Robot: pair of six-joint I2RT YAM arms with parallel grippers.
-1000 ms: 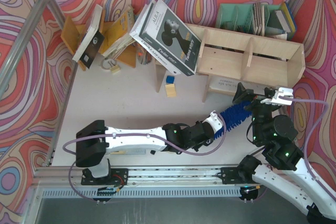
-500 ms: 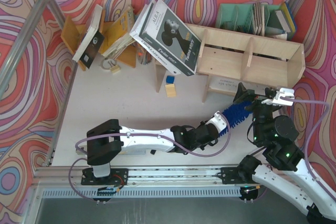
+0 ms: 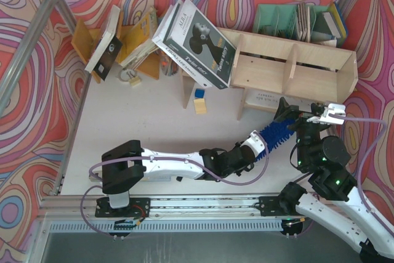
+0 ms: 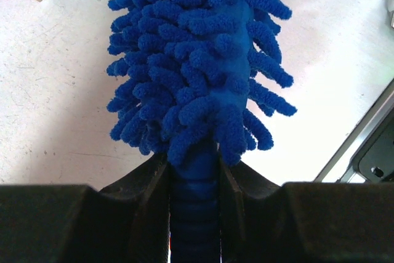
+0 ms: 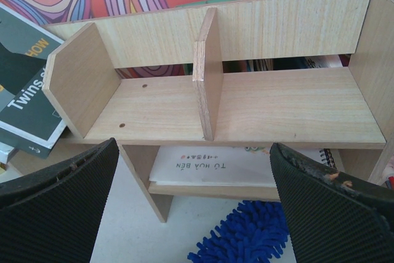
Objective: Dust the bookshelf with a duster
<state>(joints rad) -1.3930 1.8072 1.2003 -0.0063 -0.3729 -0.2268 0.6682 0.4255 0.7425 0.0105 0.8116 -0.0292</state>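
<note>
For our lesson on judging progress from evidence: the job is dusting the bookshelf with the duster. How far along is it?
Done: the left gripper is shut on the duster by its handle. In hand: its blue head points toward the bookshelf, low before the lower tier, not visibly touching. The right gripper hangs open, empty. Left: wiping the compartments and the lower tier.

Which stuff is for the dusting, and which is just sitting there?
For the job:
- blue duster, held in the left gripper
- plywood bookshelf

Just lying about:
- green file organizer
- orange book rack
- leaning books
- small block
</note>
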